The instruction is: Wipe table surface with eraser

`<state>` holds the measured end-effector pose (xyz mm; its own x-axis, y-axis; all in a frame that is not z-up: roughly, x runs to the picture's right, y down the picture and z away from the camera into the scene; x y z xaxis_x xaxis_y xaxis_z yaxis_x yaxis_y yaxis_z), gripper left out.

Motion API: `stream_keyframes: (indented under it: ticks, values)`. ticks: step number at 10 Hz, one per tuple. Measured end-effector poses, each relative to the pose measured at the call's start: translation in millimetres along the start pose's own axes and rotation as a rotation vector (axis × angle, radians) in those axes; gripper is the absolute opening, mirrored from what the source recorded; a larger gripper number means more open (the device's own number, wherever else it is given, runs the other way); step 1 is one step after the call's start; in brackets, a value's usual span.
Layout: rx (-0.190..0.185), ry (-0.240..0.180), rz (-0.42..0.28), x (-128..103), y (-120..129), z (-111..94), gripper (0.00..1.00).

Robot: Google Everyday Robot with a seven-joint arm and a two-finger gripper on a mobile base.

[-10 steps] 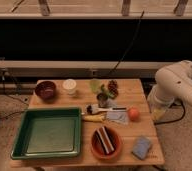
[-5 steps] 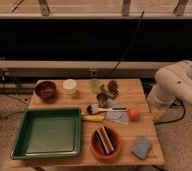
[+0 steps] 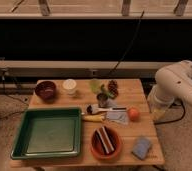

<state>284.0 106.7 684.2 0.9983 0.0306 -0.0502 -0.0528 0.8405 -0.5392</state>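
Gripper (image 3: 157, 111) hangs beside plank table surface (image 3: 139, 91); striped oblong eraser (image 3: 105, 139) lies in round bowl (image 3: 94, 144).

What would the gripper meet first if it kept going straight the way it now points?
Probably the floor. The gripper hangs just off the right edge of the table surface and seems to point downward, with nothing visible under it. Depth is unclear, so it might graze the table's side.

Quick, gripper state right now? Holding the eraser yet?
The gripper: open, holding nothing, raised beside the right edge of the light tan wooden table. The striped oblong eraser lies in the round orange bowl.
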Motion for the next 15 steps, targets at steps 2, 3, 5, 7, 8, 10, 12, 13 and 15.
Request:
stream_keyframes:
  ticks: [2, 3, 5, 7, 8, 10, 12, 13, 15]
  values:
    - [0.0, 0.0, 0.0, 0.0, 0.0, 0.0, 0.65]
    - [0.0, 0.0, 0.0, 0.0, 0.0, 0.0, 0.65]
    - [0.0, 0.0, 0.0, 0.0, 0.0, 0.0, 0.65]
    - [0.0, 0.0, 0.0, 0.0, 0.0, 0.0, 0.65]
    - [0.0, 0.0, 0.0, 0.0, 0.0, 0.0, 0.65]
    - [0.0, 0.001, 0.0, 0.1, -0.4, -0.1, 0.65]
    - [-0.023, 0.026, 0.021, -2.5, -2.7, 5.2, 0.65]
    - [-0.038, 0.029, 0.04, -14.7, -1.6, 11.9, 0.65]
    - [-0.068, 0.034, 0.082, -35.5, 13.0, 22.6, 0.65]
